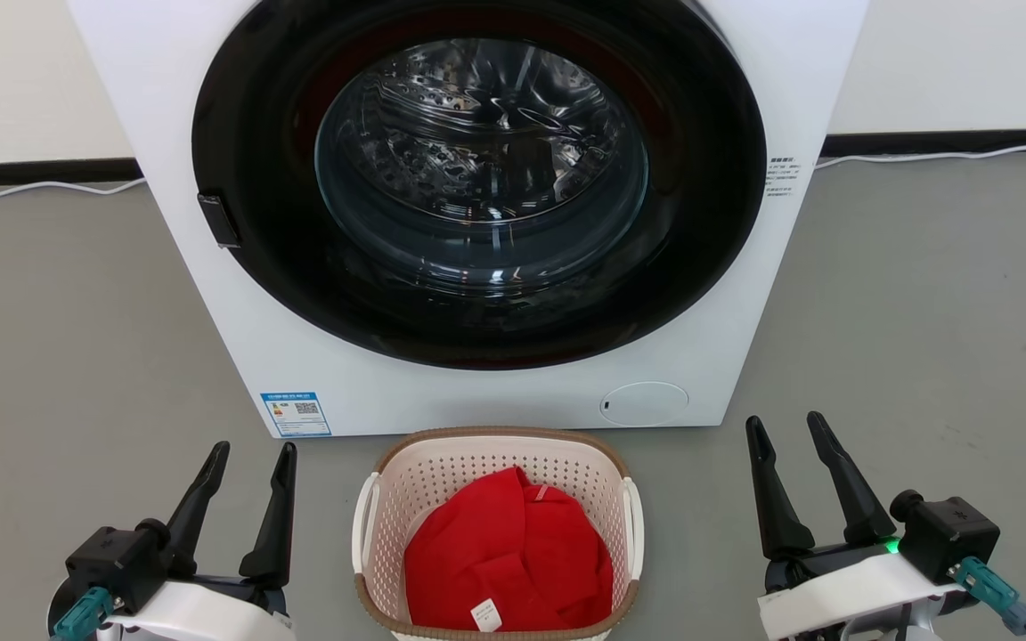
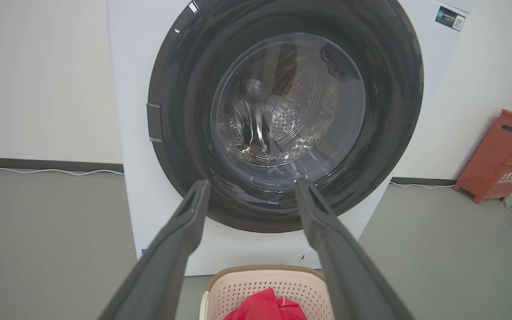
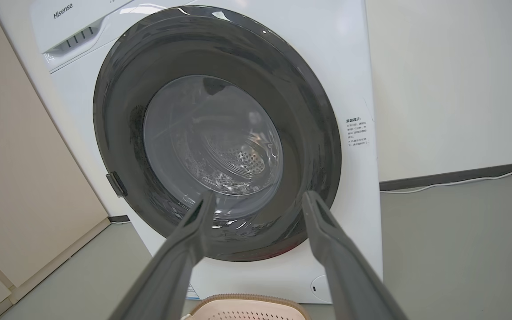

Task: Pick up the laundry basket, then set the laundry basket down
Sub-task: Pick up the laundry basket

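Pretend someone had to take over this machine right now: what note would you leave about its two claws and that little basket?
Left gripper: open, holding nothing, to the left of the laundry basket and apart from it.
Right gripper: open, holding nothing, to the basket's right and also apart from it.
Basket: on the floor in front of the washing machine, upright, with a red garment inside.
Done: nothing yet; the basket has not been gripped.
Left: take hold of the basket, probably at its white side handles, lift it, then set it down.
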`<state>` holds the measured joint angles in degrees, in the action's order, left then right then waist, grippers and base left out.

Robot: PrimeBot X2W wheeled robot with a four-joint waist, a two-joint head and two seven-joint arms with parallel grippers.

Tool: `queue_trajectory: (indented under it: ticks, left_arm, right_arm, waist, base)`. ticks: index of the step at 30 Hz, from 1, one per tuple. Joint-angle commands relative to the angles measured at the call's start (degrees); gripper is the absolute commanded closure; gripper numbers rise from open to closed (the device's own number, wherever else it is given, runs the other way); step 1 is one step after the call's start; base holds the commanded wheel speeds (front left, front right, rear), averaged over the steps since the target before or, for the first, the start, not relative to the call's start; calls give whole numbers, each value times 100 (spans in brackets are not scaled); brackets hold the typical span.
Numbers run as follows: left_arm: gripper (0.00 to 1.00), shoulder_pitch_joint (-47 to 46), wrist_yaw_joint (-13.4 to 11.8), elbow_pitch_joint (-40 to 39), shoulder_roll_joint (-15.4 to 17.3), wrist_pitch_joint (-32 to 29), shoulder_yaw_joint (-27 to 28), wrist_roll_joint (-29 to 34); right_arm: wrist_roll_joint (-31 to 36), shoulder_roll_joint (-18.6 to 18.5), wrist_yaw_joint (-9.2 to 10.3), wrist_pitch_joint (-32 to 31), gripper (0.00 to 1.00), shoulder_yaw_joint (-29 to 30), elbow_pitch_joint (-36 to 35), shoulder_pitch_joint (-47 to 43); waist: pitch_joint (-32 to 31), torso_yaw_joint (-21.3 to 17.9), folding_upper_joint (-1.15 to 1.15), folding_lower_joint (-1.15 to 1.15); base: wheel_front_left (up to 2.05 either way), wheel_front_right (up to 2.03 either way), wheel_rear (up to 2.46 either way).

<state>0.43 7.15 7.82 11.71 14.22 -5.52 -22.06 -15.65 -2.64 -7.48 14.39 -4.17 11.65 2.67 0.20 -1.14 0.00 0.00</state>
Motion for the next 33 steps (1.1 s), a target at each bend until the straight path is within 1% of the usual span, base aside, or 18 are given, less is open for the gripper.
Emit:
queue_trajectory:
  ticks: [1,15,33]
  left_arm:
    - [0,-205,34,-163,111,78,210,-36]
    - [0,-214,34,-338,305,78,230,-199]
    - [0,-403,34,-418,749,78,92,-673]
  right_arm:
    - [35,-23,-1,61,0,-149,-133,201]
    - [91,-23,-1,61,0,-130,-206,201]
    - [37,-23,-1,61,0,-219,-431,237]
  waist:
    - [6,-1,0,0]
    - [350,-13,0,0]
    - [1033,-111,0,0]
  base:
    - [0,0,0]
    - [0,0,0]
    - [0,0,0]
